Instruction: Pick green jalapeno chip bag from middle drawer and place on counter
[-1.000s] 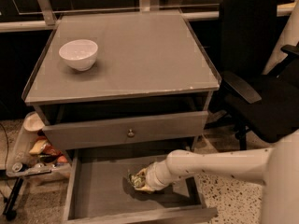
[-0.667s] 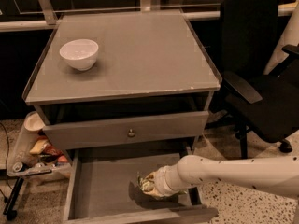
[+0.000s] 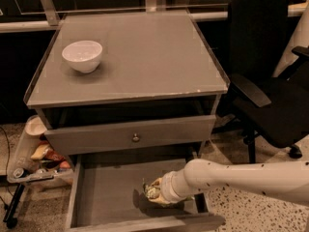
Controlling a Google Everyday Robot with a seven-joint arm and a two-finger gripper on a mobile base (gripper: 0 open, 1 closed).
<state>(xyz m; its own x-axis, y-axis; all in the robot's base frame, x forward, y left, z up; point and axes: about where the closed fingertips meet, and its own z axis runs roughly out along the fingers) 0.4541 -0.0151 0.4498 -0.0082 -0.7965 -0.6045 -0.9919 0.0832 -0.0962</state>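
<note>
No text, label, brand, number or sign is legible on any surface in this view. The small crumpled greenish snack bag (image 3: 151, 190), seen inside the wide shallow grey wooden drawer (image 3: 104, 192) at 6 o'clock in the frame, presents no readable lettering. The two-finger gripper (image 3: 156, 195) at the tip of the white arm (image 3: 241, 175), entering from 4 o'clock, sits at that bag inside the drawer.

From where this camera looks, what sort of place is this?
Probably an office or lab: a black office chair, a grey counter, and the robot's gripper down inside the open middle drawer.
</note>
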